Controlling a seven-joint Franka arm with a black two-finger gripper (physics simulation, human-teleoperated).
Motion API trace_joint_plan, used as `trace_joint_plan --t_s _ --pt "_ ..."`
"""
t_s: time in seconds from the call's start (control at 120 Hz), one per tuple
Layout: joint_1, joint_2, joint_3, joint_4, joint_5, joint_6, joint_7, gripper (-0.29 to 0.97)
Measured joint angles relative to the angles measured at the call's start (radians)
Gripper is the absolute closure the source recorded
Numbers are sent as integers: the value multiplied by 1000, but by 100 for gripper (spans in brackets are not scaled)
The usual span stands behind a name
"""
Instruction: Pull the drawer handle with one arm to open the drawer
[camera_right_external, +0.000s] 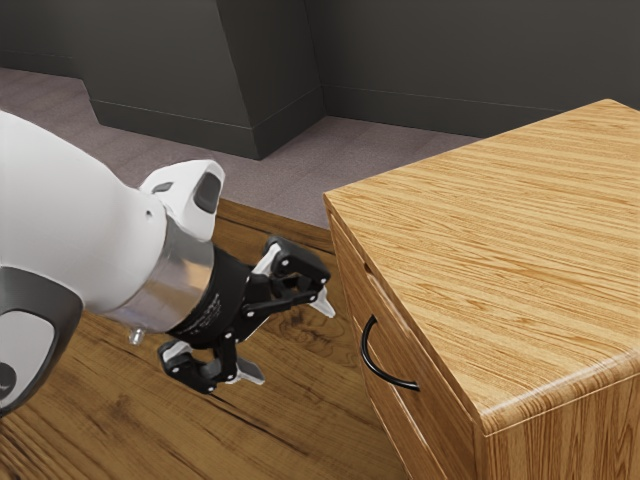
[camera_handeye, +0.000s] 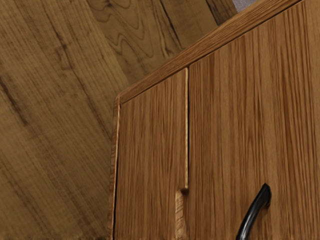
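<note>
Hovering over the worktop (camera_right_external: 90, 420), the tool (camera_right_external: 290, 342) has its fingers spread, pinching nothing. Just beyond it, clear of both fingers, hangs the black handle (camera_right_external: 383, 362) on the drawer (camera_right_external: 395, 318), whose front looks flush in the cabinet (camera_right_external: 500, 230).

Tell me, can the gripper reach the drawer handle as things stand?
Probably yes. The gripper is open and faces the black handle on the cabinet front, and nothing stands in the gap between them.
</note>
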Motion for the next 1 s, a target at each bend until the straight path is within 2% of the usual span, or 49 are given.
trace_joint_plan --t_s 0.467,1.0 --pt "1 -7 -75 -63 -39 74 -99 1" --pt "2 25 -81 -75 -63 116 -151 1"
